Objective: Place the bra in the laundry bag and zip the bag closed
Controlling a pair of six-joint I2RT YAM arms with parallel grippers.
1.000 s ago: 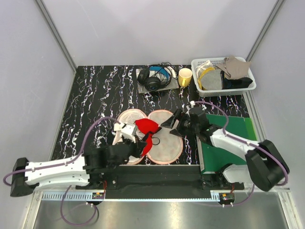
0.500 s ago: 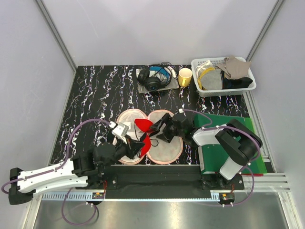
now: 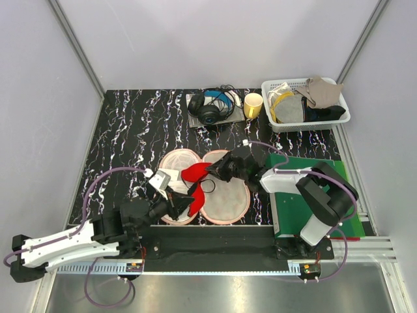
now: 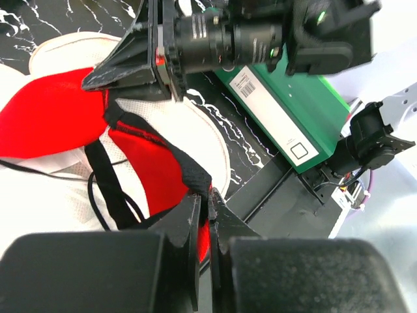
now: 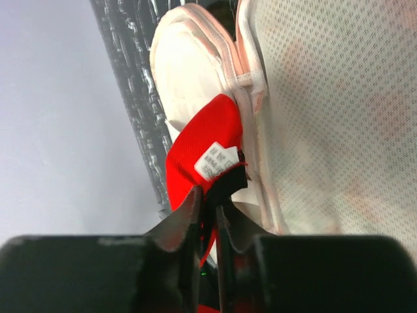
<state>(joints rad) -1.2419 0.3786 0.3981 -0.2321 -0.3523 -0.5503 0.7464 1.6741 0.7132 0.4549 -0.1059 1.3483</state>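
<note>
- Between the two grippers, top view: the bra (image 3: 195, 173) lay draped across the open laundry bag (image 3: 229, 201), one red cup toward each hand. The left gripper (image 3: 192, 201) and right gripper (image 3: 219, 171) met it at opposite ends.
- Left wrist view: the left gripper's jaws were pressed together on the bra's black band, right at their tips. The red cups spread ahead of them over the bag's pale lining.
- Right wrist view: the right gripper's jaws were nipped onto the bra's dark edge, just below the white label (image 5: 215, 160). The bag's mesh lay to the fingers' right.
- Handling, as judged: light, limp, lightly padded. The cups would sag between holds and the thin straps could snag the zipper, so the band and hemmed edges looked the soundest holds.
</note>
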